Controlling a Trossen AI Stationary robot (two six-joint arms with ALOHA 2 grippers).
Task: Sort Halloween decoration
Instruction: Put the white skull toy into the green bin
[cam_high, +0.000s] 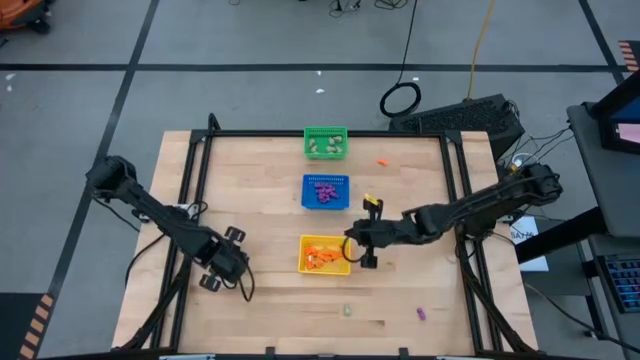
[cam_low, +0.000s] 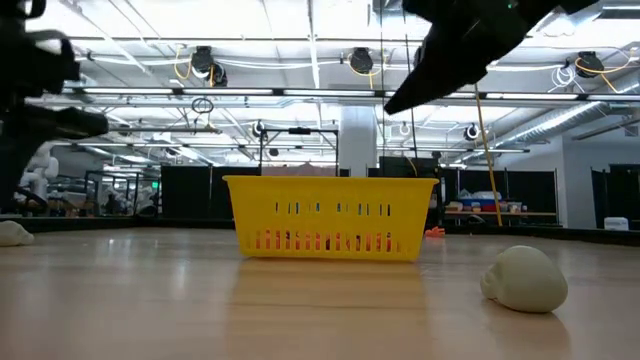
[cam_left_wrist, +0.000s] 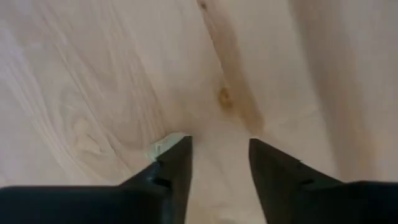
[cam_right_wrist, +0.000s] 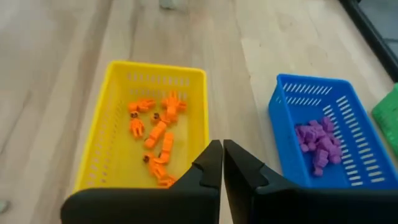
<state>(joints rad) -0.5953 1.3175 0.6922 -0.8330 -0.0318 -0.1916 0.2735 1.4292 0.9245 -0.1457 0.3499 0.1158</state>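
Surface, w/ three baskets in a mid row: green far, blue mid, yellow near, each holding trinkets. Right claw, closed and empty, at yellow's right rim; purple trinket lies nearer, to its right. Left claw open, low at left.

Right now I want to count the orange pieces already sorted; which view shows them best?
The right wrist view: it looks down into the yellow basket, where the separate orange pieces show. The high view shows only an orange cluster. The low view glimpses orange through the basket's slots. The left wrist view shows none.
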